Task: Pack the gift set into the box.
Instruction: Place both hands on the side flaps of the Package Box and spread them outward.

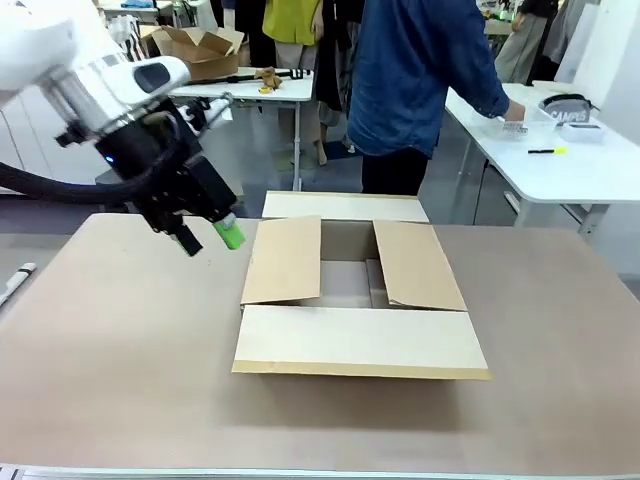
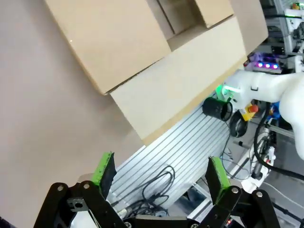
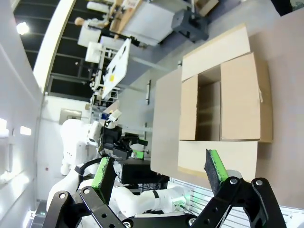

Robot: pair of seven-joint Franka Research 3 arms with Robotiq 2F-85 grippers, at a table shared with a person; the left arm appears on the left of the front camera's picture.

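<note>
Toward the near edge of the bench (image 1: 120, 380) the brown top lies bare, and just past it the box (image 1: 355, 300) sits at the middle, reaching to the far edge. Its near flap is folded out flat towards me and its far flap is folded out the other way. The two side flaps lean inward, leaving a gap that shows the bare cardboard floor. Off the box's left side, over the far left part of the bench, the left gripper (image 1: 208, 240) hangs above the surface, its green-padded fingers spread wide with nothing between them. From its own camera the right gripper (image 3: 159, 171) is likewise splayed wide and empty, with the box well beyond its fingertips. Beyond the bench's far edge a person (image 1: 420, 70) in a blue top stands turned to a white side table (image 1: 560, 180) at the far right, one hand (image 1: 515, 112) at the gift set (image 1: 565, 118) in its pale tray there. A yellow pen (image 1: 548, 150) lies on that table beside the tray.
</note>
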